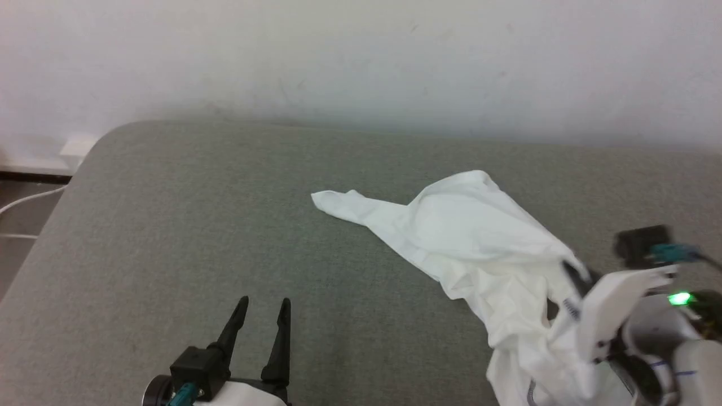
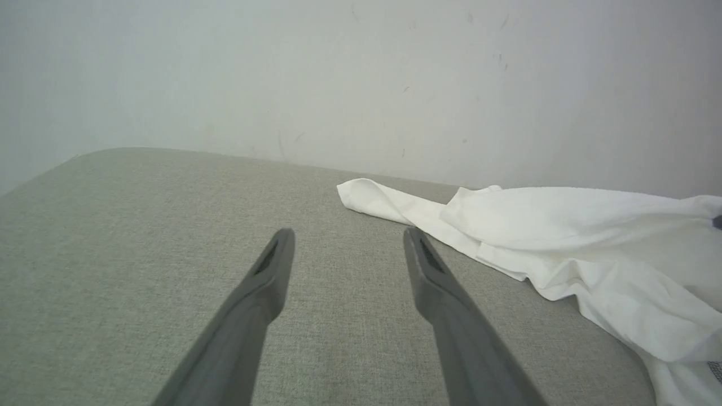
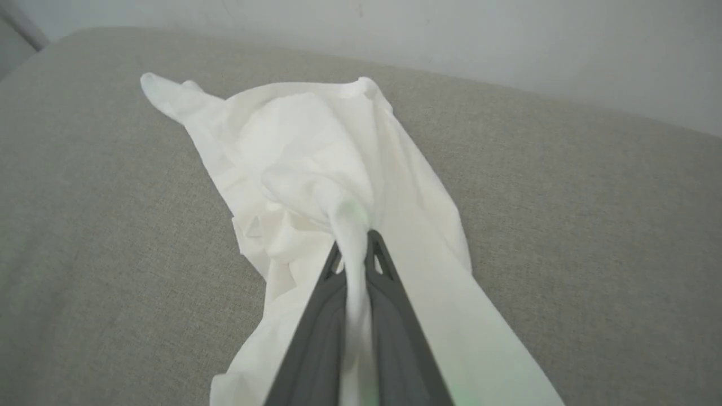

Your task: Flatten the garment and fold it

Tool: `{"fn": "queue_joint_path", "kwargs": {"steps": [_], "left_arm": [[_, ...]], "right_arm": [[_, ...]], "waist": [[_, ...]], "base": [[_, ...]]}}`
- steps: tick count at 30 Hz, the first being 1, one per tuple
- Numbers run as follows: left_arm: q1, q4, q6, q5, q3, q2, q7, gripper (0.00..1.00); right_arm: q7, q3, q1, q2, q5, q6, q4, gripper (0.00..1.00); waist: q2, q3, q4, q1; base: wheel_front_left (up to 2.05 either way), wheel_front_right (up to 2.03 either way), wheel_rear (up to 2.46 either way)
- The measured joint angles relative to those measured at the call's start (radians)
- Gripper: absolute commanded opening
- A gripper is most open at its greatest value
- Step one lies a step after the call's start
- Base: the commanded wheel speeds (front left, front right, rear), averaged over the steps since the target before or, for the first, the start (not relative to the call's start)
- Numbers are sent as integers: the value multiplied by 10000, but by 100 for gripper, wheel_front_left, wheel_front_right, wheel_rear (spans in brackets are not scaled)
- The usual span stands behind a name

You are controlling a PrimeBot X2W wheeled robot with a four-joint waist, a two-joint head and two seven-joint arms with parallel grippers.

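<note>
The right gripper [image 3: 354, 251] jaws pinch 1 thin bunched fold of the white garment [image 3: 316, 141]; pulling may slip it free or twist it tighter. The left gripper [image 1: 263, 307] jaws are spread and empty.

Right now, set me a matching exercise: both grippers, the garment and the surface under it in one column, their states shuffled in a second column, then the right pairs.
Column one
1. left gripper
2. right gripper
3. garment
4. upholstered surface

Column two
A. white, bunched up, not yet flat
B. jaws apart, holding nothing
C. jaws shut on a pinch of cloth
D. grey, woven, lying under the cloth

Pairs: 1-B, 2-C, 3-A, 4-D
</note>
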State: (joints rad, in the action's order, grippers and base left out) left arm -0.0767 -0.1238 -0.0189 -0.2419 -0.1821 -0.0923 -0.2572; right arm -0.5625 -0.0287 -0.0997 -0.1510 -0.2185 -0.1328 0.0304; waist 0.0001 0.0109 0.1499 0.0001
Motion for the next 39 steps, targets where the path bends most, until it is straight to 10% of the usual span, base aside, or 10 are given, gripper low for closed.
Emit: {"fn": "queue_joint_path", "kwargs": {"steps": [12,13,14,25,39], "left_arm": [[497,-81,-343,244,13,290,2,100],[526,-123,-347,259,-23,303,0,100],[567,-180,-399,268,-46,320,2,100],[821,-1398,-558,-309,-596,370,261,100],[3913,-3078,-86,-1666,-1785,416,3754,100]], "right_arm": [[535,3862,35,88,683,12,750,0],[694,3889,58,50,890,12,1034,28],[905,3871,81,23,1126,10,1269,100],[4345,1672,-145,341,848,12,472,100],[5823,-33,459,744,604,10,-1116,100]], "waist": [[0,107,-1278,0],[0,155,-1311,0],[0,203,-1335,0],[0,299,-1806,-1],[0,1095,-2968,0]], "base": [[0,0,0],[0,0,0],[0,0,0],[0,0,0],[0,0,0]]}}
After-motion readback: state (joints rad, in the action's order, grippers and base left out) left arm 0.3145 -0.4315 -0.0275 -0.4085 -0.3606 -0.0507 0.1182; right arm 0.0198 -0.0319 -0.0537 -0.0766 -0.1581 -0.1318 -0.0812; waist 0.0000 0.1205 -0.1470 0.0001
